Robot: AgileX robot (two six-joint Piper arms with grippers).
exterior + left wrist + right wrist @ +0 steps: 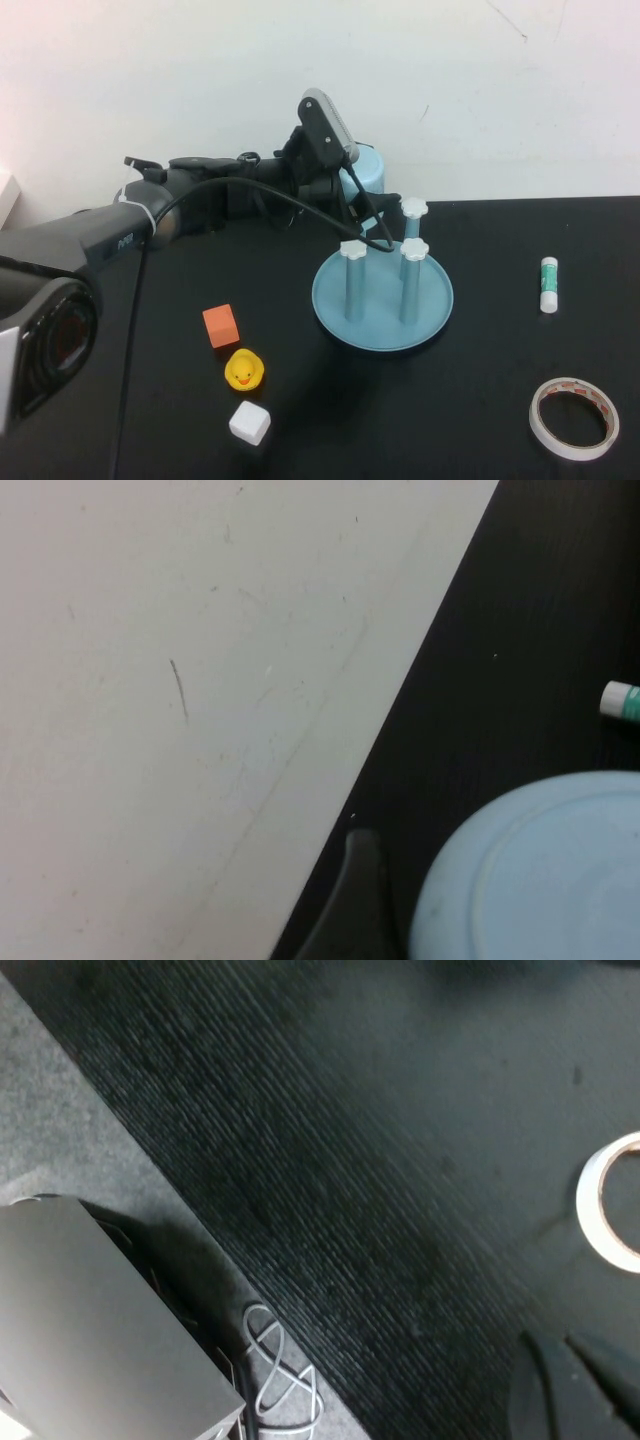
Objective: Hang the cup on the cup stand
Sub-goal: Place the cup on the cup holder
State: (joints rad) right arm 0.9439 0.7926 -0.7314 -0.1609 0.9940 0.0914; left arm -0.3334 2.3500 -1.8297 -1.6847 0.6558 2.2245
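The light blue cup (366,168) is held up off the table, above the back of the cup stand (340,300), close to the white wall. My left gripper (340,182) holds it, mostly hidden under its wrist camera. In the left wrist view the cup's round base (540,880) faces the camera, with one dark finger (350,905) beside it. The stand is a round blue dish with white-capped posts (352,252); three show clearly. My right gripper (575,1380) is out of the high view, high over the table near its edge, its fingers together and empty.
An orange cube (221,326), a yellow duck (244,370) and a white cube (249,422) lie left of the stand. A glue stick (548,284) and a tape roll (574,418) lie to the right. The left arm's cable hangs over the stand.
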